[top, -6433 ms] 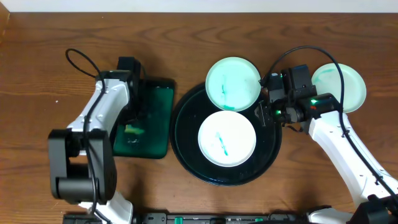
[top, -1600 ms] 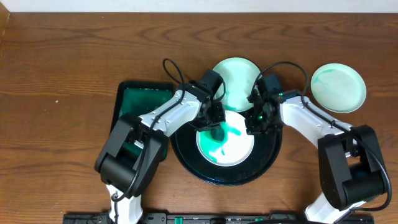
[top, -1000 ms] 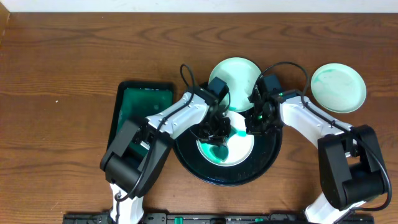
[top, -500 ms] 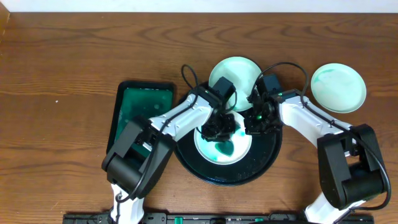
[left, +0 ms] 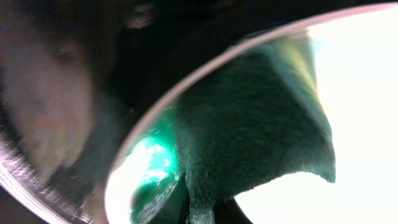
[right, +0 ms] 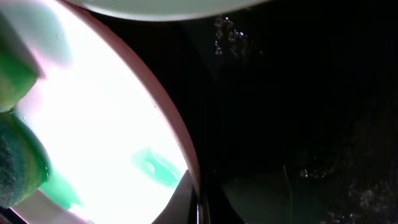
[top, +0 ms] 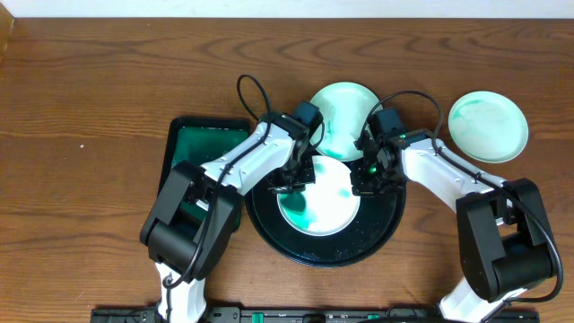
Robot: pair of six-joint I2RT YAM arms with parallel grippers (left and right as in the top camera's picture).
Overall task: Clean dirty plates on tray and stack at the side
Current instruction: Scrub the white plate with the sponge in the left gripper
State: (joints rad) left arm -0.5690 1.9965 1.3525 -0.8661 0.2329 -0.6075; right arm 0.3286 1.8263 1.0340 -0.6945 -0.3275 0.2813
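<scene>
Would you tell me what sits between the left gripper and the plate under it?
A dark green sponge, pressed on the plate: left wrist view.

A brown wooden table [top: 90, 81] is seen, its grain running sideways. A rectangular dark green tray [top: 186, 142] is set on it at the left. A fuzzy dark green sponge [left: 249, 124] is shown close up.

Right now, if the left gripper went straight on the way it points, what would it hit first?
Probably the dirty plate in the round black tray: the left gripper points down, its sponge apparently touching that plate.
</scene>
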